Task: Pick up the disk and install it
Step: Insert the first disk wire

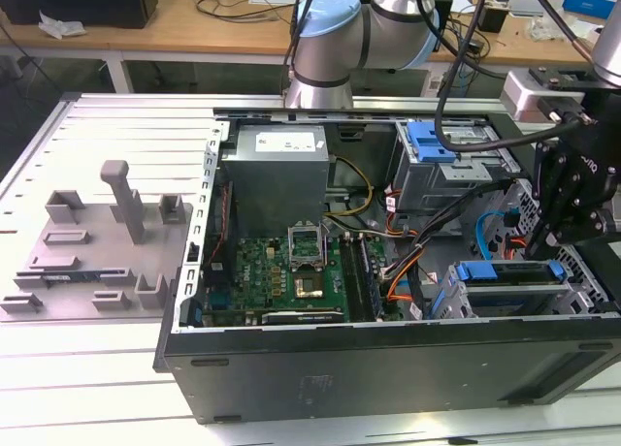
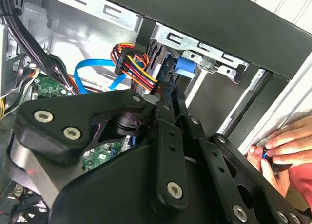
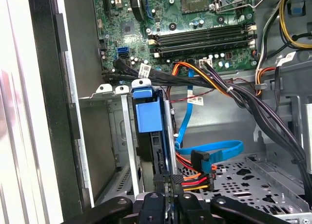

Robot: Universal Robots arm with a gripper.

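- An open computer case (image 1: pixel 388 368) lies on its side on the counter (image 1: pixel 87 398), toward the counter's near edge and the exterior view's right.
- The robot's hand (image 1: pixel 563 223) reaches down into the end of the case at the exterior view's right, just above the drive cage there.
- The disk (image 1: pixel 509 276), in its blue carrier frame, sits in that cage at the near corner of the case; in the first wrist view it (image 3: pixel 148 131) stands on edge in the slot between metal rails, its blue frame end showing.
- In the first wrist view the fingers (image 3: pixel 155 199) sit close together at the disk's edge; whether they press on it I cannot tell.
- Orange, red, yellow and black power wires (image 3: pixel 197 180) and a flat blue data cable (image 3: pixel 214 151) lie beside the disk.
- The green circuit board (image 1: pixel 291 271) fills the middle of the case, with a grey power-supply box (image 1: pixel 281 175) behind it.
- In the second wrist view a person's fingers (image 2: pixel 280 146) hold a small dark object, apart from the case.
- A grey plastic fixture (image 1: pixel 97 252) rests on the counter beside the case, toward the exterior view's left.
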